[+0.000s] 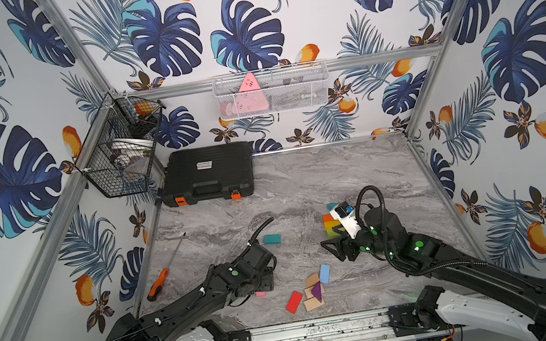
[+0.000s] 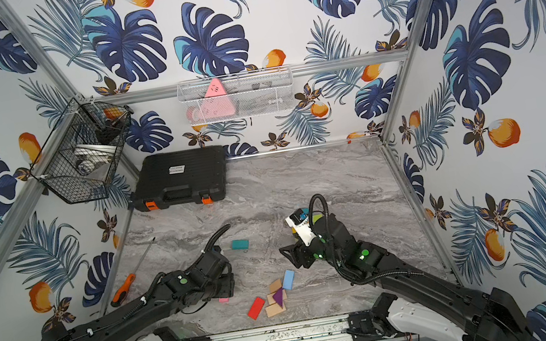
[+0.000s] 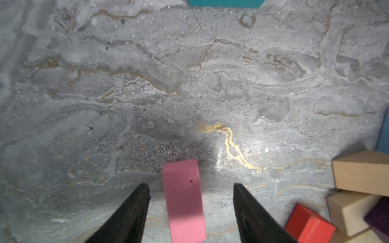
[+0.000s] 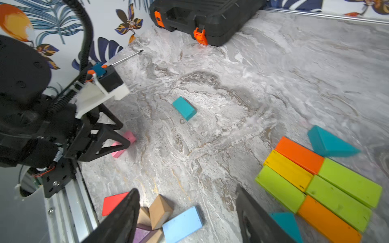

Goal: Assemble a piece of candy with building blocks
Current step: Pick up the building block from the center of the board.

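My left gripper (image 3: 190, 185) is open and straddles a pink block (image 3: 184, 199) that lies flat on the table, with a gap on either side; the same pink block (image 1: 260, 293) peeks out from under that gripper in a top view. My right gripper (image 4: 187, 188) is open and empty above a light blue block (image 4: 182, 224). Beside the blue one lie plain wooden blocks (image 4: 161, 209), a purple triangle (image 1: 317, 291) and a red block (image 1: 294, 301). A flat patch of orange, yellow and green blocks (image 4: 315, 181) with teal triangles (image 4: 330, 143) lies to the right. A teal block (image 1: 272, 239) lies alone mid-table.
A black tool case (image 1: 207, 174) stands at the back left. An orange-handled screwdriver (image 1: 158, 284) lies along the left edge. A black wire basket (image 1: 119, 147) and a white mesh basket (image 1: 271, 90) hang on the walls. A metal rail (image 1: 319, 331) runs along the front.
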`<state>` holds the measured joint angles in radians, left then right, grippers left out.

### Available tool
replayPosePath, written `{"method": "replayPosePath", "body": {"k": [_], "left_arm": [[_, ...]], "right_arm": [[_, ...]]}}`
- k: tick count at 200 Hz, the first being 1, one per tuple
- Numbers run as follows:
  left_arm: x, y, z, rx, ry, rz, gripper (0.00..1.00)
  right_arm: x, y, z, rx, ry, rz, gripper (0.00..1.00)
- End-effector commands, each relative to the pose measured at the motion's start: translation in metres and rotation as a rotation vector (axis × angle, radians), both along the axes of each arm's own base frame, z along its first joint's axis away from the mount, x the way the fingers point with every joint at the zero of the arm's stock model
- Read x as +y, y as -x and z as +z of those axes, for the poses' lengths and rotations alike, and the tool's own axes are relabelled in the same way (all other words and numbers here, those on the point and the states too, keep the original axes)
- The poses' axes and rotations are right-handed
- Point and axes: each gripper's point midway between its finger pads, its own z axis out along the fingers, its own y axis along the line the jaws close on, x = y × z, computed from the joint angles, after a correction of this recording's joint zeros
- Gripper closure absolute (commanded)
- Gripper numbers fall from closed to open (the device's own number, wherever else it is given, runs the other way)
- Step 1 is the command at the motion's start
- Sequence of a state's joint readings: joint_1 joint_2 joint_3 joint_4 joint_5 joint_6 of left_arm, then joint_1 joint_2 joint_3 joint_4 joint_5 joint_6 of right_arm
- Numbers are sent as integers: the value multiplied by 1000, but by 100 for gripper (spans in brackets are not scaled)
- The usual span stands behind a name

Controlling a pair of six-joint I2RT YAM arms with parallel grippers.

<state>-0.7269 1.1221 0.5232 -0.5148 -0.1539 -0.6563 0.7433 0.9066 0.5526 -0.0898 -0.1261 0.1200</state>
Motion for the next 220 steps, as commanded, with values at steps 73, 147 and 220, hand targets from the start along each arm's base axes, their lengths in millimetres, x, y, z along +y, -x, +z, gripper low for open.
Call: {"method": "replayPosePath", "body": {"k": [73,147,220], "left_arm": [[-7,6,-21,27,-66,23,42],[-32,9,-13,-22,-128,-67,83],[-84,-57,85,-276,-183,-321,91]], "right_arm": [[-8,-22,-8,-37,1,-125,24],[-19,-25,-10,-50,1,-184,24],[-51,-23,-28,-76,-36,-330,25]]}}
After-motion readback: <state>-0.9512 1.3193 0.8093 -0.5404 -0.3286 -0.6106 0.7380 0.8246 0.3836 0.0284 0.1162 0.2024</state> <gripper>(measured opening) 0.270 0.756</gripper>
